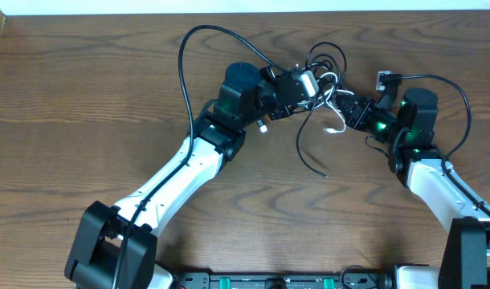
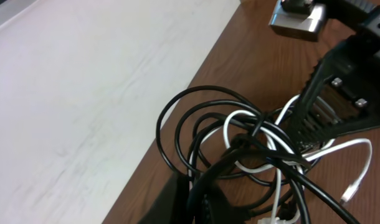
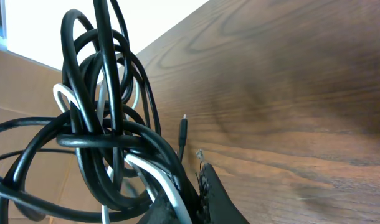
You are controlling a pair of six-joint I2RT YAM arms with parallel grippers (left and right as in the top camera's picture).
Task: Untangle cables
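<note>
Cables hang above wooden table [image 1: 92,88], black tail [image 1: 308,155] pointing toward the robot, left claw [image 1: 319,88] and right claw [image 1: 347,109] clamping them.

Both arms share one build: long white links [image 1: 177,172] joined by black housings. The left arm [image 1: 221,128] has a boxy black base [image 1: 108,249] at the frame's lower left, a black cylindrical motor [image 1: 241,80] near the top centre, and a thick black cable [image 1: 182,63] looping beside it. The right arm [image 1: 426,172] carries green lights [image 1: 381,126]. The right gripper [image 1: 341,108] has ridged black fingers [image 2: 327,74] with silver screws [image 2: 361,102].
</note>
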